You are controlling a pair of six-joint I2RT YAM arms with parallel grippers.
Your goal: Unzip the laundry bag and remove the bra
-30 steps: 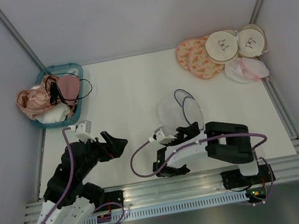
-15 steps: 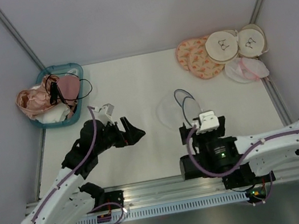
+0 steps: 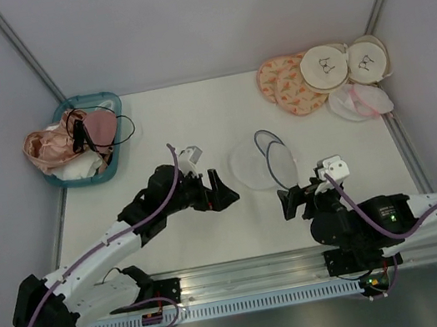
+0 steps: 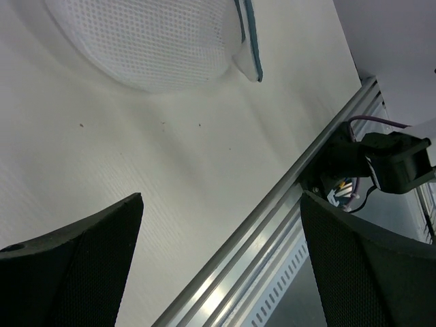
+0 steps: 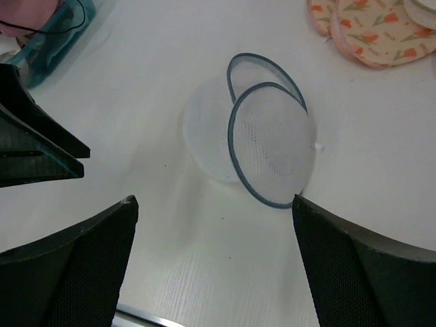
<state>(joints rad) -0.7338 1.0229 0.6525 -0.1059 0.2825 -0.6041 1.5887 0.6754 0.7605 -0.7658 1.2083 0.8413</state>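
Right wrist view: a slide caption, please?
Open jaws frame the blue-rimmed mesh laundry bag lying on a white table.

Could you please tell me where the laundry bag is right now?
The laundry bag lies mid-table in the top view, just beyond the left gripper and right gripper, held by neither.

Left arm (image 3: 99, 252) stretched forward and inward, left gripper (image 3: 225, 193) spread wide, right arm (image 3: 429, 207) raised, right gripper (image 3: 287, 204) also spread wide
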